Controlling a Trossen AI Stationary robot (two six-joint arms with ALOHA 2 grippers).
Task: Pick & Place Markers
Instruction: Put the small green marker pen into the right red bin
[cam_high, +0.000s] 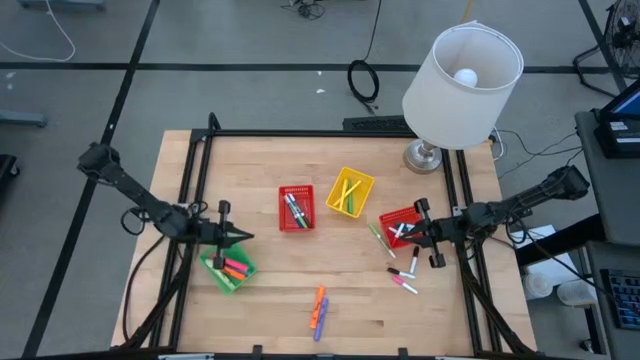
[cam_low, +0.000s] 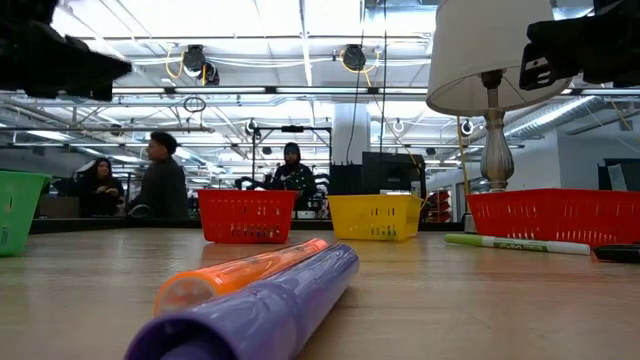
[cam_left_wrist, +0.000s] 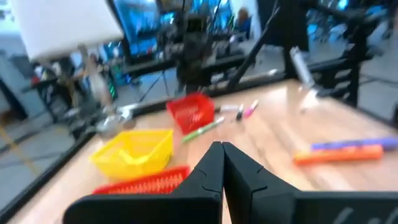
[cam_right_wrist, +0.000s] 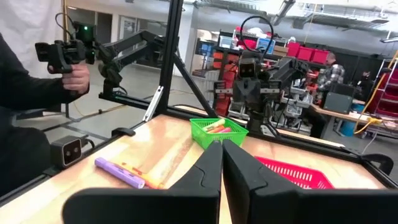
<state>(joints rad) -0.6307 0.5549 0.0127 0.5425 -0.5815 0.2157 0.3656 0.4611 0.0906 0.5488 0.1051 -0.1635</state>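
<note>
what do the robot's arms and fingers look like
Both arms are dark, nearly black, slim jointed links. The left gripper and right gripper each end in two matte black, wedge-shaped fingers tapering to a point, with a short black crossbar behind them. Black cables trail from the arm bases. No markings are visible.

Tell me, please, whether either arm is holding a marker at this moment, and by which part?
Nothing is held. The left gripper above the green basket and the right gripper by the red basket both have their jaws shut with nothing between them.
</note>
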